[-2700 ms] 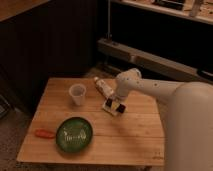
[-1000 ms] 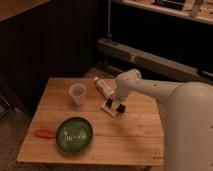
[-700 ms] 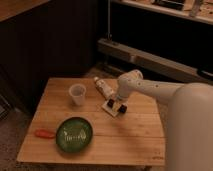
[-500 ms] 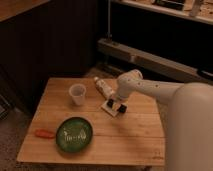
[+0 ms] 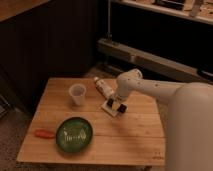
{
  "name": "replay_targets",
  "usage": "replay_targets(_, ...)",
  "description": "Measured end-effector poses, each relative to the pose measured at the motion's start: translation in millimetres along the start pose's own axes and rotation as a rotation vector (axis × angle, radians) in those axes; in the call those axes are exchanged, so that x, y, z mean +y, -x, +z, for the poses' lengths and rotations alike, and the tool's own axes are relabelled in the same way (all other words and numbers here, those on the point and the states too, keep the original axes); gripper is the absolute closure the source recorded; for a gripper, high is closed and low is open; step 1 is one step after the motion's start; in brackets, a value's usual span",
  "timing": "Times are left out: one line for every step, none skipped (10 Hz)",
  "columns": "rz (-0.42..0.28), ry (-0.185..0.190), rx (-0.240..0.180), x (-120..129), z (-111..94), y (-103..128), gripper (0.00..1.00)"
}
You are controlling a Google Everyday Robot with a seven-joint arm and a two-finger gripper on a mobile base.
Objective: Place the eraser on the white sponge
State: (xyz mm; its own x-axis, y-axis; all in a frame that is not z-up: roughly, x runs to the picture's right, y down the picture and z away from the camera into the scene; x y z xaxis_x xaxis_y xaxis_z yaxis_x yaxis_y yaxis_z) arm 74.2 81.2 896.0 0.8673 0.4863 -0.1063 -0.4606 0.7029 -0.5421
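The white sponge [image 5: 110, 109] lies flat on the wooden table [image 5: 135, 135], right of centre. My gripper [image 5: 116, 104] hangs at the end of the white arm [image 5: 150, 90], directly over the sponge and low on it. Dark parts show at the gripper's tip over the sponge. I cannot tell the eraser apart from them.
A white cup [image 5: 77, 94] stands to the left of the sponge. A small bottle [image 5: 103, 86] lies on its side just behind the sponge. A green plate [image 5: 74, 134] sits at the front left, with an orange-red object [image 5: 44, 133] beside it. Dark shelving stands behind the table.
The gripper has shifted very slightly over the sponge. Nothing else has moved.
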Motion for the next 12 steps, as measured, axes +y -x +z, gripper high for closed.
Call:
replay_targets(0.008,0.007,0.001,-0.4,-4.0,2.0,0.38)
replay_targets(0.015,0.016,0.005,-0.5,-8.4,4.8,0.28)
replay_targets(0.02,0.025,0.007,-0.4,-9.1,9.1,0.21)
replay_targets(0.023,0.033,0.004,-0.4,-9.1,13.5,0.2)
replay_targets(0.034,0.05,-0.002,-0.5,-6.2,15.2,0.2)
replay_targets(0.045,0.062,-0.006,-0.9,-3.4,14.2,0.2)
replay_targets(0.056,0.082,-0.022,-0.7,0.2,16.5,0.2)
replay_targets(0.056,0.094,-0.03,0.4,1.3,19.3,0.2)
replay_targets(0.048,0.112,-0.041,3.2,2.0,22.7,0.2)
replay_targets(0.042,0.125,-0.046,5.7,1.4,23.8,0.2)
replay_targets(0.037,0.131,-0.048,7.3,1.4,24.4,0.2)
replay_targets(0.029,0.134,-0.048,9.7,0.1,25.9,0.2)
